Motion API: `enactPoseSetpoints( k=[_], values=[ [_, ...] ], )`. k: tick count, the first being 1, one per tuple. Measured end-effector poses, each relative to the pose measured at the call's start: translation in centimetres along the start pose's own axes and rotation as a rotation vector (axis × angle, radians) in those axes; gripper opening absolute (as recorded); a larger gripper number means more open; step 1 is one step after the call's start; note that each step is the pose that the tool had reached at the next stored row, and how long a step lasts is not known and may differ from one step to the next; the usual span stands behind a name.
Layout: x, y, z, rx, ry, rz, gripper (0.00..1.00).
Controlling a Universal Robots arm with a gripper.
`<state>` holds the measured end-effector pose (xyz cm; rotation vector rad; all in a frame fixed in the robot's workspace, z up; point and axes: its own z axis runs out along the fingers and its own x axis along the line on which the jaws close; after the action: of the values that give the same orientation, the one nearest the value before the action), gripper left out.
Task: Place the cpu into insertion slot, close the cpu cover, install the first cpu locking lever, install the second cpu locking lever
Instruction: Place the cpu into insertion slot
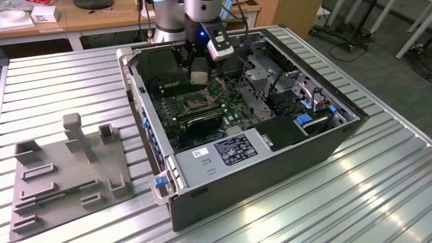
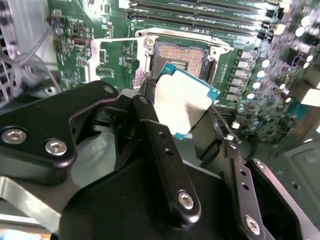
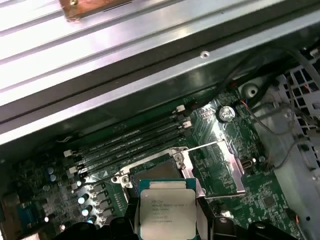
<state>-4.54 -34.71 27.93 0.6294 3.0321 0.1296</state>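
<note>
Second wrist view, fingers (image 2: 149, 117) gripping cpu (image 2: 189, 96) by its edges, above insertion slot (image 2: 181, 56), cpu cover (image 2: 111, 59) lying open

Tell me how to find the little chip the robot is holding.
Look inside the open black computer case, above its green motherboard. The claw grips the cpu close to the insertion slot. It is the only loose flat square there, silvery on top with a teal rim.

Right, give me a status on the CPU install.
Done: the cpu is picked up. In hand: the gripper is shut on it, holding it over the insertion slot, which is bare. The cpu cover stands swung open. Left: seating the chip, closing the cover, both locking steps.
</note>
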Motion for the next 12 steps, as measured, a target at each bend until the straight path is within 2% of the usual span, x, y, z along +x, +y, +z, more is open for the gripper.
enactPoseSetpoints(
  k=[12],
  values=[
    [0.01,-0.05,0.53,0.0053,-0.0198,0.218,0.54]
  ],
)
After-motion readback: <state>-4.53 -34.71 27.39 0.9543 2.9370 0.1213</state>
